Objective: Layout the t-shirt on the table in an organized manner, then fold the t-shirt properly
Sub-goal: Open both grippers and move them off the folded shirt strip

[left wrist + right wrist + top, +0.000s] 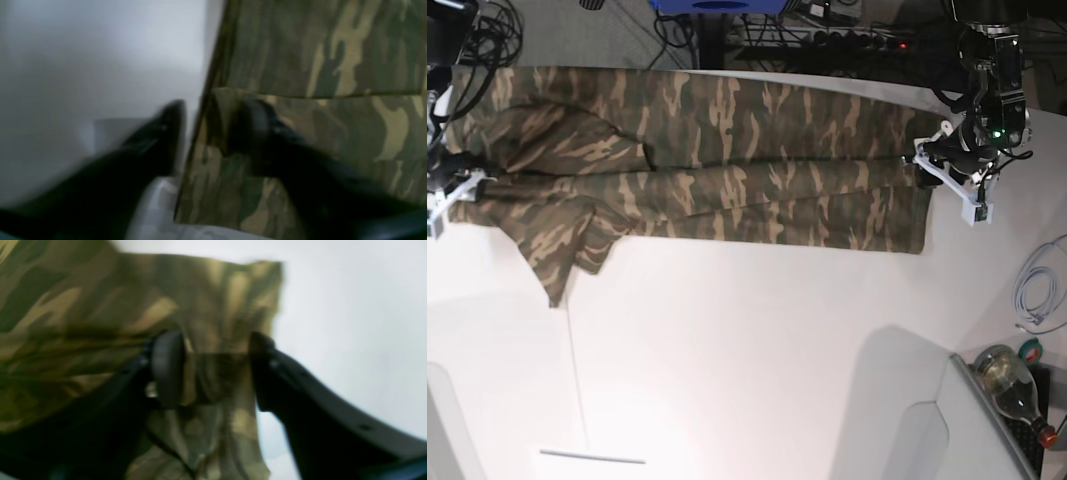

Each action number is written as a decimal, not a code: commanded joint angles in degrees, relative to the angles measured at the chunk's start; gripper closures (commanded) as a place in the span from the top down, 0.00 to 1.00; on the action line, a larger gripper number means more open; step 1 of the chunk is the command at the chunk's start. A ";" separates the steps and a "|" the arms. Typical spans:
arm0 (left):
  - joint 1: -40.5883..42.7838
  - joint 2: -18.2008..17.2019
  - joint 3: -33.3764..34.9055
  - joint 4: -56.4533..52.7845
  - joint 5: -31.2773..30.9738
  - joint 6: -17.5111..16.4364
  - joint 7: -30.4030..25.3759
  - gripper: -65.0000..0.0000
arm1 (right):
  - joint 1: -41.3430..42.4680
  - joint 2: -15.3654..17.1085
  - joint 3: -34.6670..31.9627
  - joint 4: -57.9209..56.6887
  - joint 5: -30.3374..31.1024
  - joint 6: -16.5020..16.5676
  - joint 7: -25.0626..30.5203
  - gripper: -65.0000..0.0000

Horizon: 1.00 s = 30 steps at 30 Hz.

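The camouflage t-shirt (727,170) lies stretched sideways across the far part of the white table (757,350), doubled over lengthwise, with a sleeve drooping at the left. In the base view my left gripper (939,168) is at the shirt's right end and my right gripper (445,188) at its left end. Seen from the left wrist, the left gripper (215,106) is open astride the t-shirt (333,50) edge, one finger over bare table (83,50). In the right wrist view the right gripper (213,343) has its jaws apart, with a fold of the t-shirt (83,306) lying between them.
A bottle (1012,385) lies at the bottom right beside a white panel (907,440). A pale cable (1037,290) curls past the table's right edge. Dark cables and a blue object (717,8) sit behind the far edge. A thin seam (575,370) runs down the tabletop.
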 commanded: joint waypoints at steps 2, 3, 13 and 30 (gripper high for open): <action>-0.47 -0.82 -0.35 1.80 -0.40 0.01 -0.84 0.80 | 0.47 0.39 2.87 1.89 0.03 -0.08 0.88 0.55; -0.29 -0.82 -0.35 2.68 -0.40 0.01 -0.84 0.89 | 0.47 0.30 3.75 3.12 0.03 -0.08 0.88 0.56; -0.47 -0.38 -12.65 8.92 -0.49 0.01 -1.11 1.00 | 13.04 -1.37 -2.22 1.80 -0.32 3.17 0.80 0.56; -0.91 -0.74 -28.04 2.68 -0.31 -14.23 -1.11 1.00 | 22.45 -1.11 -6.62 -21.49 -0.06 -1.66 10.73 0.57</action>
